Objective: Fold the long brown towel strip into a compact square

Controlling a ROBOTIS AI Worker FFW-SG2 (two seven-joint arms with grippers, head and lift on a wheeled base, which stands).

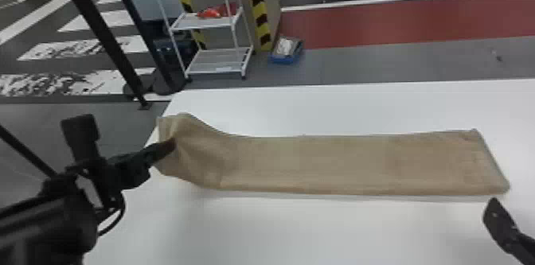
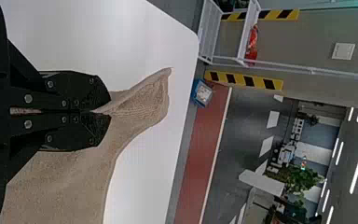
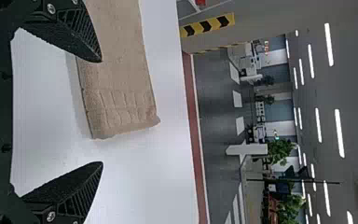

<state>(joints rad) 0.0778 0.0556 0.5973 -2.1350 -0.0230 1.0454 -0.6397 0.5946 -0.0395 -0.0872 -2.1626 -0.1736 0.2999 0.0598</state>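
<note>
The brown towel strip lies lengthwise across the white table, its left end lifted and creased where my left gripper pinches it. In the left wrist view, that left gripper is closed on a fold of the towel, with a gathered tip sticking out past the fingers. My right gripper is just in front of the towel's flat right end. The right wrist view has the right gripper wide open, nothing held, with the towel's end beyond and between its fingertips.
The white table reaches its left edge near the held towel end. Behind it on the floor stand a white wire shelf, a blue box and dark posts.
</note>
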